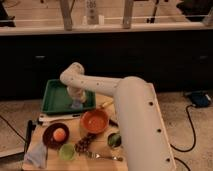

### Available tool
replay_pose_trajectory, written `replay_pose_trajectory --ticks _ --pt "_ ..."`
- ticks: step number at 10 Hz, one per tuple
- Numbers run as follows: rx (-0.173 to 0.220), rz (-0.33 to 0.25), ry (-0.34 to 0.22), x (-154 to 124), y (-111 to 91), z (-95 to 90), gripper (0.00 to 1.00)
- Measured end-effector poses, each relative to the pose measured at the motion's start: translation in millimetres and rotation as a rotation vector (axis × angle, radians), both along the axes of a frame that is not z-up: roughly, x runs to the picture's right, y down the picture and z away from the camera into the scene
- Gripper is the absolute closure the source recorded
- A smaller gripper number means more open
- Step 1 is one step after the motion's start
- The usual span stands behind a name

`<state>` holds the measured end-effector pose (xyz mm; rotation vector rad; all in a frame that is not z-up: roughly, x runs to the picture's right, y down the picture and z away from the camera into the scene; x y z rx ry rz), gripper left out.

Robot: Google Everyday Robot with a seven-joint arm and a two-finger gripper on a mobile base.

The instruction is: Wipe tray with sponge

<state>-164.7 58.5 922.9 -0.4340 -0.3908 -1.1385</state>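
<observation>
A green tray [54,98] lies at the far left of a wooden table. My white arm reaches from the lower right over the tray. My gripper [76,101] points down onto the tray's right half. A pale sponge [76,105] shows under the gripper's tip, on the tray's floor.
An orange bowl [94,120] stands just in front of the tray. A dark plate with an orange fruit [59,133], a small green cup [66,151], a bunch of grapes [83,144], a grey cloth [36,155], a fork [102,156] and a dark green cup [114,139] lie nearer. A dark counter wall stands behind.
</observation>
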Motion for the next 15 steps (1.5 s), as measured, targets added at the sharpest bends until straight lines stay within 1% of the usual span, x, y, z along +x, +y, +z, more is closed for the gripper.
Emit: replay_pose_trajectory --ticks 1,3,5,7,9,10,11,12,13,15 --pt "0.009 0.021 0.009 0.2 -11.2 5.9 0.99" --pt "0.029 0.044 0.021 5.5 -31.0 16.5 0.99" --pt "0.042 0.036 0.017 -3.6 -46.9 24.9 0.99" --pt "0.045 0.001 -0.007 -26.1 -50.8 28.0 0.99" --pt "0.035 -0.07 -0.06 -60.6 -44.4 28.2 0.99" --pt "0.025 -0.104 -0.082 -68.7 -37.4 25.1 0.99" --pt "0.014 -0.129 -0.097 -69.8 -28.1 20.0 0.99" --pt "0.013 -0.135 -0.111 -69.3 -21.6 14.2 0.99" --pt "0.013 -0.128 -0.121 -64.2 -12.8 6.3 0.99" --pt "0.011 -0.094 -0.122 -41.1 2.3 -7.0 0.99"
